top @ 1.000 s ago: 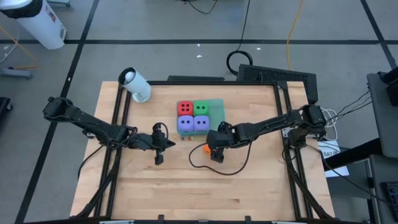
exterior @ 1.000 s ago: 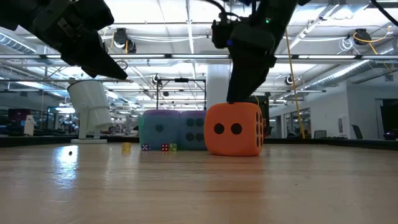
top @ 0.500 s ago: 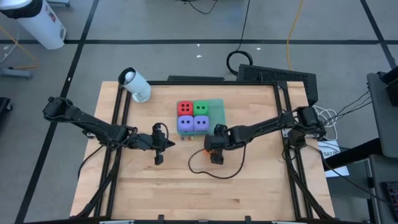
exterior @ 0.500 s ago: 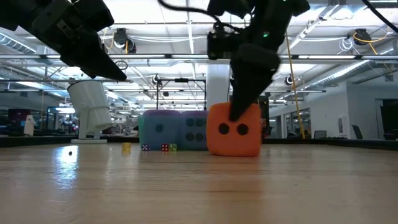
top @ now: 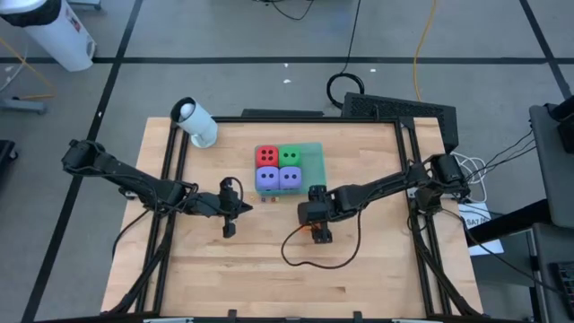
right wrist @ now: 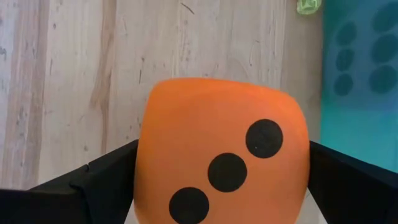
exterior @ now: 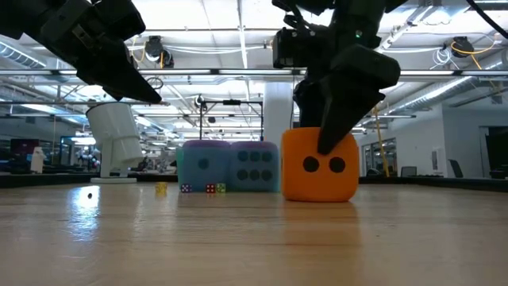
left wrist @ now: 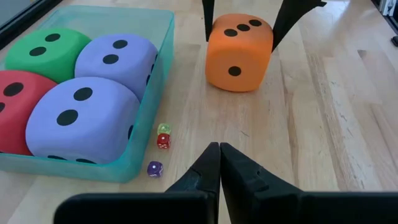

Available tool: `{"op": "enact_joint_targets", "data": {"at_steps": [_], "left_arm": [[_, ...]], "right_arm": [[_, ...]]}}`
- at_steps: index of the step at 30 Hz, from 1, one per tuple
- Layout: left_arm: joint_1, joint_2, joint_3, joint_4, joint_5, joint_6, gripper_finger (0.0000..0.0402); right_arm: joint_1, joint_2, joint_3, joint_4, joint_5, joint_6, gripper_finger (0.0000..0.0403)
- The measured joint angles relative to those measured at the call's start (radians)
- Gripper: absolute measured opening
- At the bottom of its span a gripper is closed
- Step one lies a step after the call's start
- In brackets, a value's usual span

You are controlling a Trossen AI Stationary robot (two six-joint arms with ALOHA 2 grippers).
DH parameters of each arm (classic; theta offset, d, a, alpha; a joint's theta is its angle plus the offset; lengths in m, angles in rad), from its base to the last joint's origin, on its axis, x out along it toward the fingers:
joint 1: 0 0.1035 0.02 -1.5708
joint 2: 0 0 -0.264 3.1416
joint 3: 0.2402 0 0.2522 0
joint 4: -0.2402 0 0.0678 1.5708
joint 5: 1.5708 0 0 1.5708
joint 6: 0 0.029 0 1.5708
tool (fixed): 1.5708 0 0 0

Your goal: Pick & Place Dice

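Right pincer point(top: 316, 228): fingers spread wide, straddling the orange die point(exterior: 320, 165), one finger on each side, no visible clamp. Orange die: resting on the counter point(top: 359, 269), three pips on top, two toward the low camera, one toward the left arm.

Beyond the right pincer, near the die: teal tray point(left wrist: 163, 68) holding red die point(left wrist: 15, 106), green die point(left wrist: 42, 51) and two purple-blue dice point(left wrist: 81, 118), packed two by two. Just outside the tray wall, on the counter: four tiny dice point(left wrist: 163, 142).

Left pincer point(left wrist: 219, 163): fingers pressed together, empty, raised off the counter, well apart from the orange die, facing it.
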Motion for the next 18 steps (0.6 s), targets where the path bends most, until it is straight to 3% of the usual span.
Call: {"op": "enact_joint_targets", "data": {"at_steps": [8, 15, 18], "left_arm": [[0.000, 0.000, 0.000, 0.000, 0.000, 0.000, 0.0019], [0.000, 0.000, 0.000, -0.001, 0.000, 0.000, 0.0019], [0.000, 0.000, 0.000, 0.000, 0.000, 0.004, 0.0019]], "right_arm": [[-0.002, -0.029, -0.003, 0.019, -0.001, -0.062, 0.0396], [-0.020, -0.144, -0.003, 0.028, 0.006, -0.107, 0.0396], [-0.039, -0.224, -0.001, 0.047, 0.137, -0.171, 0.0396]]}}
